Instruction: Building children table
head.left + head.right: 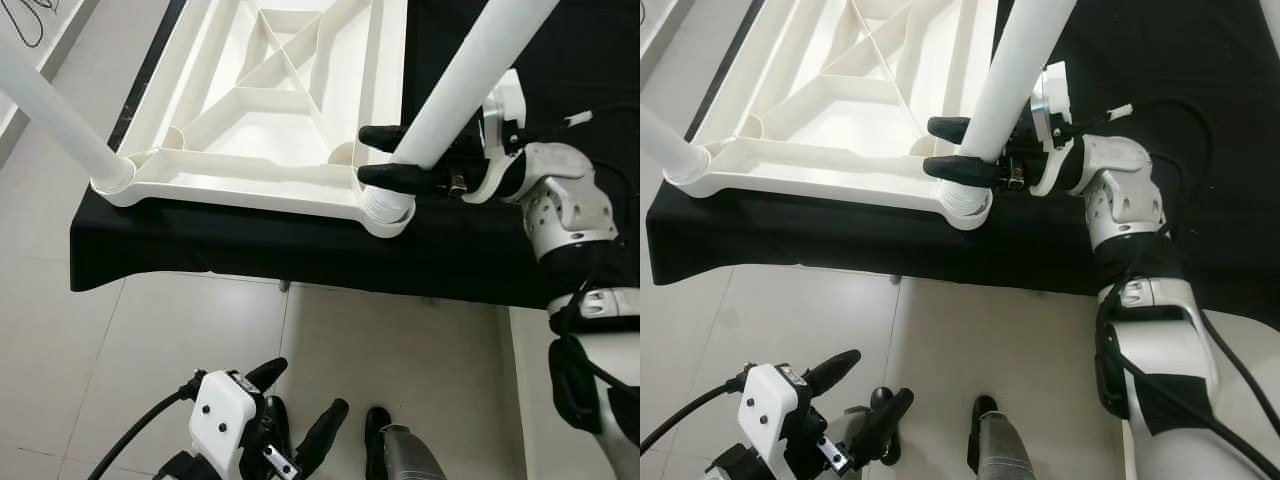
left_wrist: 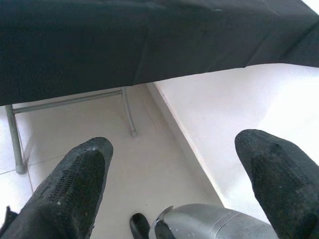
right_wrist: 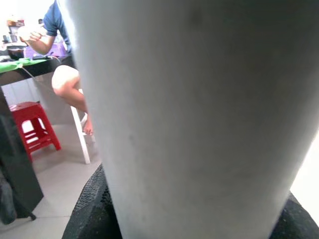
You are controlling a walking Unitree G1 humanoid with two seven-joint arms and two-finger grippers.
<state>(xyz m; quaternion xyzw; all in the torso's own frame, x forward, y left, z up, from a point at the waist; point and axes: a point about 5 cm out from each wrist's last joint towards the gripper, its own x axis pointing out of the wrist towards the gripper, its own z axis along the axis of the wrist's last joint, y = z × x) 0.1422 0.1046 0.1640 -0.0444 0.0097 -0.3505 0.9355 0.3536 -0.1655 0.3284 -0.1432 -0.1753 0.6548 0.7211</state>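
Note:
A white plastic children's table top [image 1: 280, 110] lies upside down on a black-covered bench. A white table leg [image 1: 470, 70] rises from its near right corner socket [image 1: 385, 210]. My right gripper [image 1: 390, 158] is shut on this leg just above the socket, one black finger on each side; in the right wrist view the leg [image 3: 199, 114] sits right against the camera. Another white leg [image 1: 55, 110] stands in the near left corner. My left gripper [image 1: 300, 405] hangs at about the height of the bench top, open and holding nothing, its fingers [image 2: 75, 184] spread wide.
The bench's black cloth [image 1: 250, 250] ends at a front edge above pale floor tiles [image 1: 180, 340]. Metal bench legs [image 2: 127, 112] show under it. My own foot [image 1: 405, 450] is below. A seated person [image 3: 55, 30] and a red stool [image 3: 32, 124] are farther off.

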